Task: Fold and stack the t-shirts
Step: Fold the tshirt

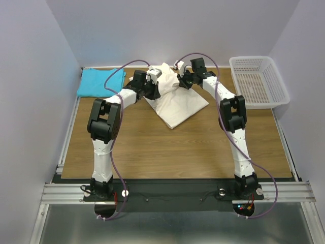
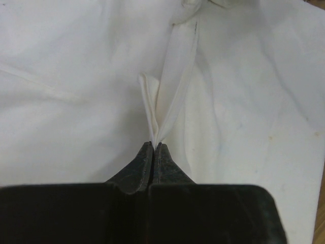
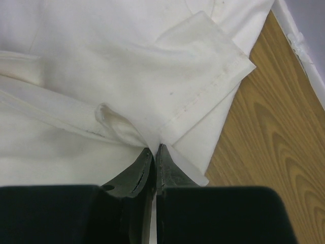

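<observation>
We've got a wood-grain table [image 1: 167, 147] with three things sitting on it. A cream shirt [image 1: 177, 104] is spread out rumpled at the far middle, with one corner pointing back toward the near edge. A blue shirt [image 1: 96, 81] lies flat in the far left corner, and a white mesh basket [image 1: 256, 84] is over in the far right corner, well apart from both shirts.
</observation>
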Robot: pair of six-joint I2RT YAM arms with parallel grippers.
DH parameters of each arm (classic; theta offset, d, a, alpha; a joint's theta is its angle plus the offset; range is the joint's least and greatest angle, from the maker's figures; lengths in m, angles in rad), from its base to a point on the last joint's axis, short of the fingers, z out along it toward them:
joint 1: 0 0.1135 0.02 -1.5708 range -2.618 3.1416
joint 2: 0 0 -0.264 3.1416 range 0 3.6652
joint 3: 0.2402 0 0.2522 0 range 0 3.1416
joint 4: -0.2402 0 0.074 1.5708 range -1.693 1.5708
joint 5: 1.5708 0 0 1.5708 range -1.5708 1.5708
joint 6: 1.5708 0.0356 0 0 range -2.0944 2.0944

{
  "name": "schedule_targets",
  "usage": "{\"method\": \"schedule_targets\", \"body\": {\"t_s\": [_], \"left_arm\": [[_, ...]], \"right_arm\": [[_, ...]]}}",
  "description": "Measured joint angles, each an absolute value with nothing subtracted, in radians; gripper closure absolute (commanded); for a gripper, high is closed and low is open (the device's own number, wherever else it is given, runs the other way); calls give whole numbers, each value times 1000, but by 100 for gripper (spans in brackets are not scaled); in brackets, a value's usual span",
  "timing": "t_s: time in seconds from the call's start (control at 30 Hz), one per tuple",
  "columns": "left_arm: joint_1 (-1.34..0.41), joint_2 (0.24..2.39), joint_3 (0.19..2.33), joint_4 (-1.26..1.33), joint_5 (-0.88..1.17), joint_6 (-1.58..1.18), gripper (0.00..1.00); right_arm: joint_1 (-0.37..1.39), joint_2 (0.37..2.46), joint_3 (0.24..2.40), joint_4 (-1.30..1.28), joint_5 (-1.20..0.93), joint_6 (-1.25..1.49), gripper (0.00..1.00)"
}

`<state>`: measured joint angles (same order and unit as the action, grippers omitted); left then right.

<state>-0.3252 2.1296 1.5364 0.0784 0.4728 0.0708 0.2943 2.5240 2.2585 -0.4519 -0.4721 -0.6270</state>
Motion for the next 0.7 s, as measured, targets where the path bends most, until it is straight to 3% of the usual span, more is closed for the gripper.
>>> {"method": "schedule_targets", "body": {"t_s": [0.57,0.63,0.67,0.7], "left_arm": [[-320,2146,1562,50,455,42,100],[-318,2149,1567,47,455,41,100],[-318,2152,1571,46,454,40,98],[-318,2157,1575,47,451,39,88]], "right_arm": [[304,2531,2259,-432,-443,-620,89],[304,2533,2259,-430,-441,-619,85],[305,2534,2259,-427,-440,-619,82],[305,2535,2259,-424,-437,-616,78]]}}
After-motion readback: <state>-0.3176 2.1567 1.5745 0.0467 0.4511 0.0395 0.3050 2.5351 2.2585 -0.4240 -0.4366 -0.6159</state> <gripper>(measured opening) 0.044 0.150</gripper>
